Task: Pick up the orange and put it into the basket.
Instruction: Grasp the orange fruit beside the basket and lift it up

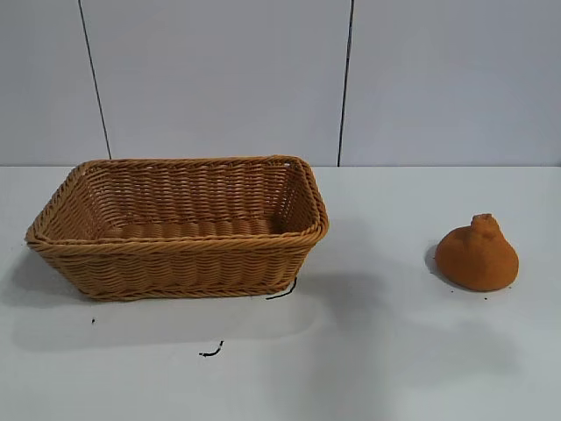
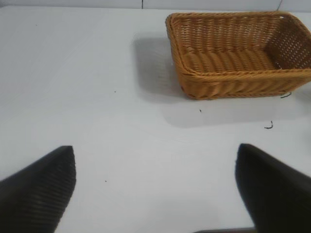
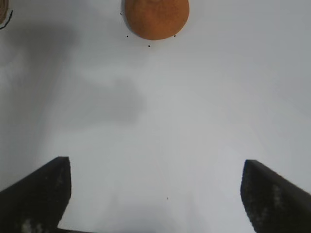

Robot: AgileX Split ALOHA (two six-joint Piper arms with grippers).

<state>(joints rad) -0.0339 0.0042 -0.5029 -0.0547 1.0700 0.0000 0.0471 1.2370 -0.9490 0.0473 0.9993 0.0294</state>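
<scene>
The orange point(image 1: 477, 255), a lumpy matte orange fruit with a knobby neck, sits on the white table at the right. It also shows in the right wrist view point(image 3: 155, 18), ahead of my right gripper point(image 3: 156, 167), which is open, empty and well short of it. The tan wicker basket point(image 1: 53, 237) stands empty at the left centre. It also shows in the left wrist view point(image 2: 194, 82), far ahead of my left gripper point(image 2: 155, 153), which is open and empty over bare table. Neither arm shows in the exterior view.
The white table point(image 1: 368, 351) carries a few small black marks point(image 1: 211, 352) in front of the basket. A grey panelled wall point(image 1: 219, 79) stands behind the table.
</scene>
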